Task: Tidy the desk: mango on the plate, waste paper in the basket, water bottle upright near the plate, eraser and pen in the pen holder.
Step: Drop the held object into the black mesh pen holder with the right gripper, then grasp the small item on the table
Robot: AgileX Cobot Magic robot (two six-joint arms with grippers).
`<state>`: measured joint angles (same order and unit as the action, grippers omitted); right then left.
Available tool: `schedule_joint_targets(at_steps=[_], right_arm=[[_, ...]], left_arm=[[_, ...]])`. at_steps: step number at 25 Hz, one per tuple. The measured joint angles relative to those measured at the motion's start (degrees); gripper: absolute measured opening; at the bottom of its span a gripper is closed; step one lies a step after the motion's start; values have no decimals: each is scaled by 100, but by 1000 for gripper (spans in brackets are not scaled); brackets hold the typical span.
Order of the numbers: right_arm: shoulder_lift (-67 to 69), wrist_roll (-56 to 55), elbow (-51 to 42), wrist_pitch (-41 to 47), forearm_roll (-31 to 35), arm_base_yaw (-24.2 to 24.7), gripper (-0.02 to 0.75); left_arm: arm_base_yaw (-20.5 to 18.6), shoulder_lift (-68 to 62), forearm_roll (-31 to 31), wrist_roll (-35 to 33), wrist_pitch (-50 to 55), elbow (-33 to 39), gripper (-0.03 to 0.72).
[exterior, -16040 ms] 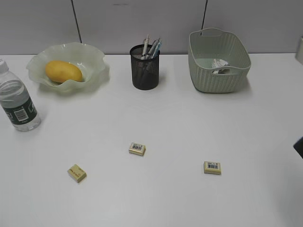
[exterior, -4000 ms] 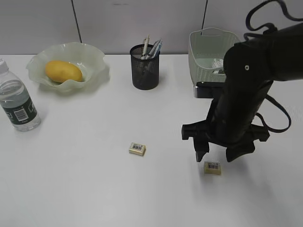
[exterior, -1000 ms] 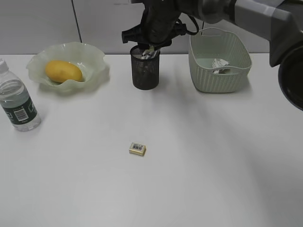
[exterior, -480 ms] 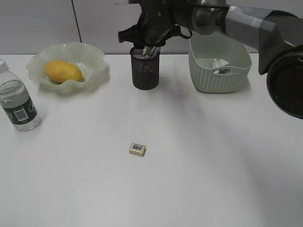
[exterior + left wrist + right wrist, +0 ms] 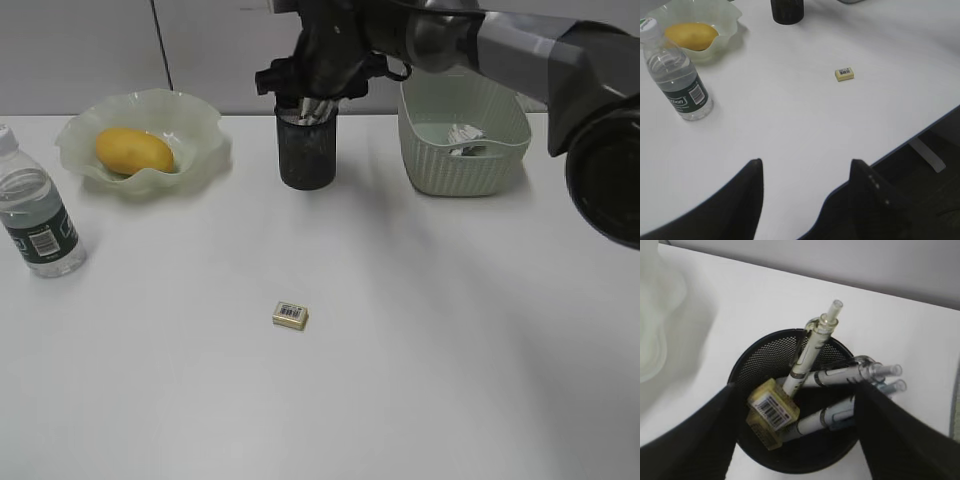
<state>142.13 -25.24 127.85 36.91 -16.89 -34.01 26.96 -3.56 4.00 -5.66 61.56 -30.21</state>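
Observation:
My right gripper [image 5: 312, 100] hangs over the black mesh pen holder [image 5: 307, 155], open, its fingers wide on either side of the cup's mouth [image 5: 755, 360]. A yellow eraser [image 5: 771, 405] with a barcode label lies inside on top of another, free of both fingers, beside several pens [image 5: 812, 352]. One more eraser [image 5: 290, 315] lies on the desk. The mango [image 5: 133, 150] sits on the ruffled plate [image 5: 200, 125]. The water bottle [image 5: 35, 225] stands upright left of the plate. Waste paper [image 5: 463, 137] lies in the basket [image 5: 465, 165]. My left gripper [image 5: 806, 162] is open and empty above the desk's near edge.
The right arm [image 5: 520, 45] reaches in from the upper right, passing above the basket. The desk's front edge [image 5: 900, 150] runs just by the left gripper's right finger. A grey partition wall [image 5: 80, 50] stands behind the desk.
The right gripper moved over the pen holder and its jaws have spread apart. The eraser it brought from the front right of the desk now lies in the cup. The left arm has moved a little and its gripper has opened wider.

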Motion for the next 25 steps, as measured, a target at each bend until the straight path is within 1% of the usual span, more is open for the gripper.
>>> schedule_joint_targets(at_steps=[3,5,10,13,16,20,25], right_arm=[[-118,185,57,297,0,0,577],[-216,428,223,675,74,0,582],[-544,1600,551,2133,893,0,583],[-815,2044,564,2933,1310,0,583],[-1210,2277,379,3200,1486,0,583],[-2131,2615,-463,3212,1530,0,573],[-3679,3020,-2269,3223,1540,0,564]], left_arm=[[0,0,0,0,0,0,417],[0,0,0,0,0,0,417],[0,0,0,0,0,0,417],[0,0,0,0,0,0,417],[0,0,0,0,0,0,417],[0,0,0,0,0,0,417],[0,0,0,0,0,0,417]])
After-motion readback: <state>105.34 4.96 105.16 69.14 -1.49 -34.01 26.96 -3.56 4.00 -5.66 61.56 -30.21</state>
